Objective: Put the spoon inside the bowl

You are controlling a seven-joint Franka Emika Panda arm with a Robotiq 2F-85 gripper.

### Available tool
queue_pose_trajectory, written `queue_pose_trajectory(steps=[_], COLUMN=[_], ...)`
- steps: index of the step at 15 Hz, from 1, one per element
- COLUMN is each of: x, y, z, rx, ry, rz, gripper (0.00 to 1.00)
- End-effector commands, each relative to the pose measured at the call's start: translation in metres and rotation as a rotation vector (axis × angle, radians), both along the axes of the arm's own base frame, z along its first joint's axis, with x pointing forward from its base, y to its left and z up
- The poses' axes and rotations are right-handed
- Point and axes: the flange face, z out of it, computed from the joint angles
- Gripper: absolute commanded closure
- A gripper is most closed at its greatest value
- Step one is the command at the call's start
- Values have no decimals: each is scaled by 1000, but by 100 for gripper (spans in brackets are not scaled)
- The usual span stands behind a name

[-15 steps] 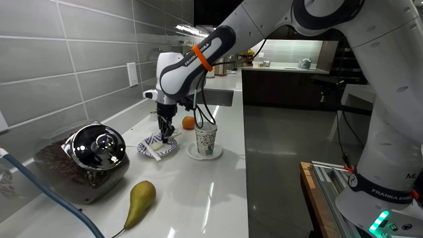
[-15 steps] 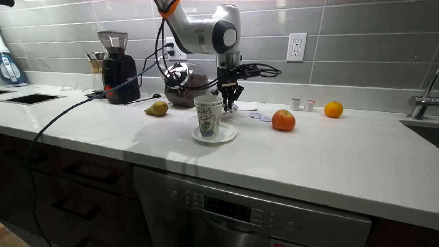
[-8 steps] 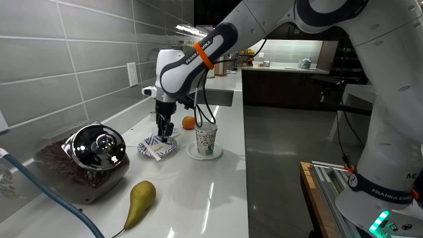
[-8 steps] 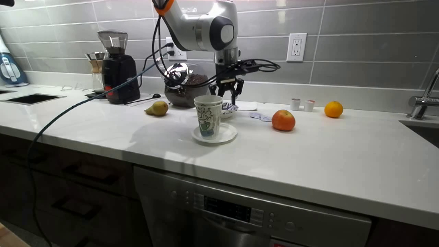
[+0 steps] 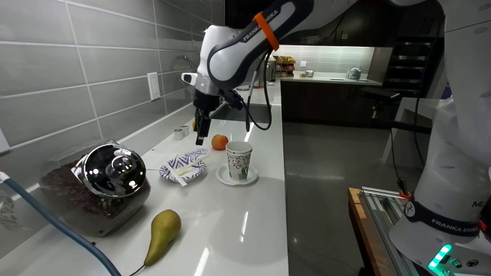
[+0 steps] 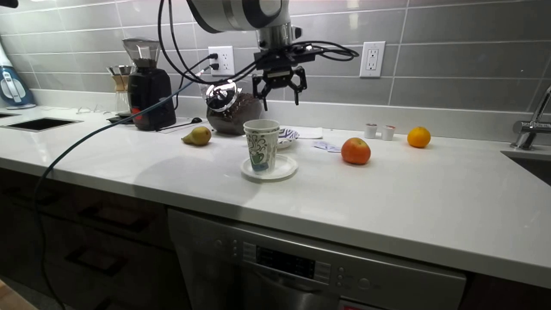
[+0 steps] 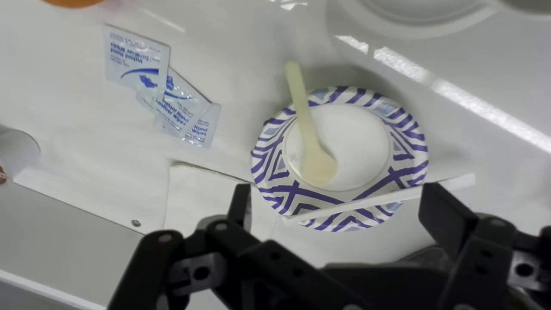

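Observation:
A pale yellow spoon [image 7: 316, 159] rests with its head on the base of the white bowl [image 7: 357, 137], which has a blue-purple striped rim. The spoon's handle leans over that rim and sticks out past it. In an exterior view the same spoon [image 5: 190, 165] lies across the bowl [image 5: 164, 171]. Cups partly hide the bowl [image 6: 289, 134] in another exterior view. My gripper [image 7: 335, 189] is open above the counter, its fingers wide apart with nothing between them. Both exterior views show the gripper [image 6: 281, 106] well above the bowl, touching nothing.
A white utensil [image 7: 366, 202] lies across the bowl's edge. Stacked paper cups [image 6: 263, 148] stand on a saucer [image 6: 286, 167] close by. Around lie wipe packets [image 7: 150, 73], a napkin [image 7: 193, 198], an apple [image 6: 356, 151], a pear [image 5: 163, 232] and a jar [image 5: 115, 168].
The gripper's fingers have spread apart and released the spoon in the bowl. The arm has then risen and drawn away from the bowl.

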Motion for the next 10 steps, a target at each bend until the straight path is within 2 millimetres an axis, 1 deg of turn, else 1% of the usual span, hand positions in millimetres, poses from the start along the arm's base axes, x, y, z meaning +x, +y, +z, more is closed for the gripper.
queue_pose_trajectory(steps=[1,3,6,10], x=[-70,-106,-154,-212], y=[-5,-17,-32,-50], z=[22,30,53,95], rx=[117,184,274,362], ry=[-27,-38,-83,-138], rz=[-162,-253,-375,-554], gripper=[0,0,0,0])
